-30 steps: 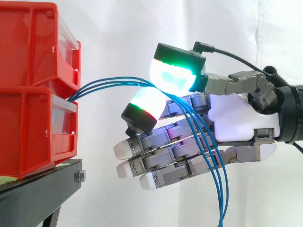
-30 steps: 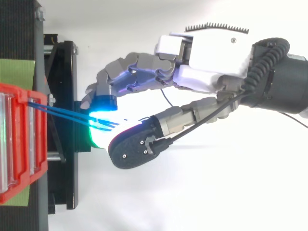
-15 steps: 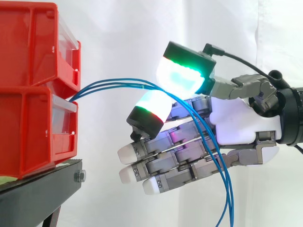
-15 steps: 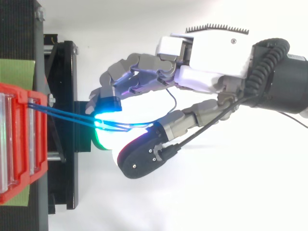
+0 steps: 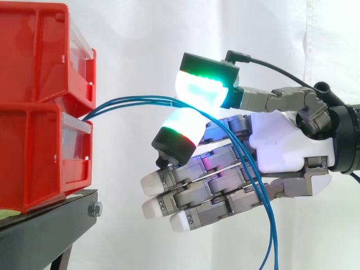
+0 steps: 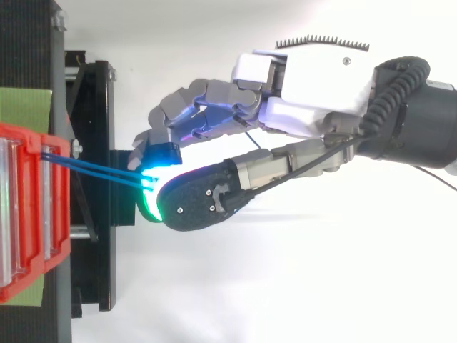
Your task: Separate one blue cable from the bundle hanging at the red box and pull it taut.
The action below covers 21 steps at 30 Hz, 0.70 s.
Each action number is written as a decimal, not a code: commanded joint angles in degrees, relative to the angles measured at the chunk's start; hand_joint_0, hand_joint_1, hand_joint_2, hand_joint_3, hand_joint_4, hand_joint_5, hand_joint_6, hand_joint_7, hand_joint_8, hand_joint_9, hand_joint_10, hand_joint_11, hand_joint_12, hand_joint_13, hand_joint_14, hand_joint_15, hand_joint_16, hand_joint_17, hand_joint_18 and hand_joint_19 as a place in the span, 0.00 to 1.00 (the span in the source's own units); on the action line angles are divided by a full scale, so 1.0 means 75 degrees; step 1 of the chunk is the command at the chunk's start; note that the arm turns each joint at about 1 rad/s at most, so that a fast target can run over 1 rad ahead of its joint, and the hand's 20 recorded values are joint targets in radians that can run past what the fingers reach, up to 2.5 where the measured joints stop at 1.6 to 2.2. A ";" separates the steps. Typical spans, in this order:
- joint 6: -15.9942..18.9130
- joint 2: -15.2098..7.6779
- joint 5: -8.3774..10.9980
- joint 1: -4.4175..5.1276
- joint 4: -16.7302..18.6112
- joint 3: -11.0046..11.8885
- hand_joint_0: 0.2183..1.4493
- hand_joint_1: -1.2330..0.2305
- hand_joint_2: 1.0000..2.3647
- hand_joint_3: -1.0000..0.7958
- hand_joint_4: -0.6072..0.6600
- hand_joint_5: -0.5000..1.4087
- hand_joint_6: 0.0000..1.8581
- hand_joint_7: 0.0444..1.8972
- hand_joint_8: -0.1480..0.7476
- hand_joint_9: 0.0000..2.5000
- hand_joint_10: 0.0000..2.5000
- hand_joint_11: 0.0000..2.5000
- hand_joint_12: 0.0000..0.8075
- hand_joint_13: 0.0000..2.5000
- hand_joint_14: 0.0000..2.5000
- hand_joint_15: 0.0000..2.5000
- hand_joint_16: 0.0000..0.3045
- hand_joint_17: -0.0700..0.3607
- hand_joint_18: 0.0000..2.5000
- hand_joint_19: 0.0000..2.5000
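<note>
Red bins (image 5: 39,112) on a black stand (image 5: 50,225), white curtain (image 5: 140,45) behind; hand (image 5: 281,146) pinches blue cables (image 5: 135,101).

Lab test rig: white curtain (image 5: 140,45) backdrop, stacked red bins (image 5: 34,112), black stand (image 5: 50,225)

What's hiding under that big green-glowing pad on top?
The blue cables from the red bins run under it, pinched against a lower glowing pad of the hand. The upper pad covers how many it actually grips.
</note>
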 commanded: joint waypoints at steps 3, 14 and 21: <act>0.0000 0.0000 0.0000 0.0000 0.0000 0.0003 0.33 0.35 0.02 0.44 0.57 0.14 0.48 0.60 0.50 0.22 0.00 0.17 0.35 0.16 0.00 0.02 0.10 0.32 0.13 0.01; 0.0000 0.0000 0.0000 -0.0012 0.0000 0.0003 0.41 0.27 0.00 0.28 0.58 0.14 0.48 0.60 0.50 0.22 0.00 0.17 0.36 0.17 0.00 0.02 0.10 0.33 0.14 0.01; 0.0000 0.0000 0.0000 -0.0012 0.0000 0.0003 0.42 0.25 0.00 0.28 0.58 0.15 0.48 0.60 0.49 0.23 0.00 0.18 0.36 0.18 0.00 0.02 0.10 0.33 0.16 0.01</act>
